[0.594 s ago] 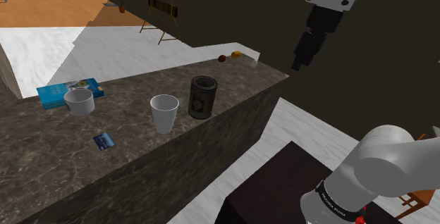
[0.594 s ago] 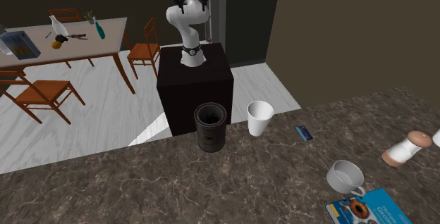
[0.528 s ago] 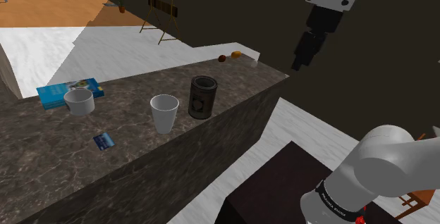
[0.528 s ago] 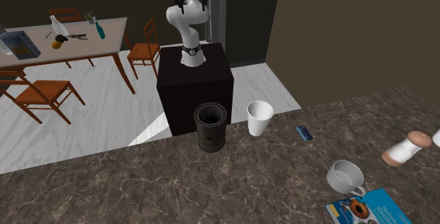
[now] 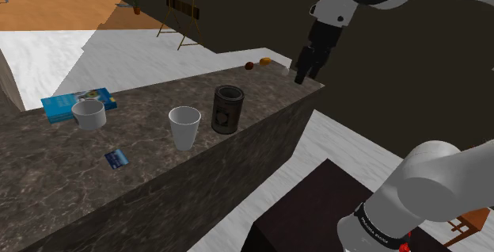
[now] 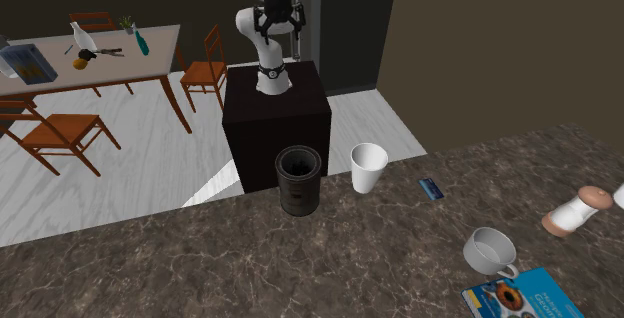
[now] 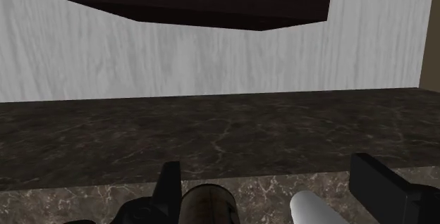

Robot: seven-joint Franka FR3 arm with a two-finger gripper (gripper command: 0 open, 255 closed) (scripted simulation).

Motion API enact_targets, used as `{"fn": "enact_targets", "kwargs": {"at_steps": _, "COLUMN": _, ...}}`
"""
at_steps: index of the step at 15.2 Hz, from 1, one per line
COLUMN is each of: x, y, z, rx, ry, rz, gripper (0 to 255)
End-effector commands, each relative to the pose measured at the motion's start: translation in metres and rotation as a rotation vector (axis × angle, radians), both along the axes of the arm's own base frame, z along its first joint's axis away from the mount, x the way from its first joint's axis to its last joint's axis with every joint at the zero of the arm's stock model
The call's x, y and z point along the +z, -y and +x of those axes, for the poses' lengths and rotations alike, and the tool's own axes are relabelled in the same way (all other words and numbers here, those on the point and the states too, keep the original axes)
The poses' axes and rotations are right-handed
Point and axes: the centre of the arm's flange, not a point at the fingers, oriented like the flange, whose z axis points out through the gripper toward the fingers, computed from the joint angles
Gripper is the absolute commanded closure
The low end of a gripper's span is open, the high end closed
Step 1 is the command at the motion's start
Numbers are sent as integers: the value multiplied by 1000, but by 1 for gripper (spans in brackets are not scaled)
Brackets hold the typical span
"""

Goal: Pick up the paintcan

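Claw (image 5: 303, 74) wide open, nothing between the fingers (image 7: 169, 186), hanging by the counter's (image 5: 63, 175) corner, well apart from the paintcan (image 5: 228, 109). Can stands upright near the counter's edge (dark, open top), with a white cup (image 5: 184, 127) just beside it.

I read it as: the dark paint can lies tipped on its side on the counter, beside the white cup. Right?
No. The paint can stands upright on the counter, beside the white cup; the shoulder view shows it.
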Motion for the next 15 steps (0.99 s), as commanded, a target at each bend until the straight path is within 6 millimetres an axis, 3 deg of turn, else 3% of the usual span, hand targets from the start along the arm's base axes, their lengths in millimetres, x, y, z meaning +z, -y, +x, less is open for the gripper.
{"fn": "enact_targets", "kwargs": {"at_steps": 1, "x": -18, "y": -2, "z": 20, "rx": 2, "ry": 5, "rz": 2, "gripper": 0}}
{"fn": "enact_targets", "kwargs": {"at_steps": 15, "x": -121, "y": -28, "z": 168, "rx": 12, "ry": 30, "rz": 12, "gripper": 0}}
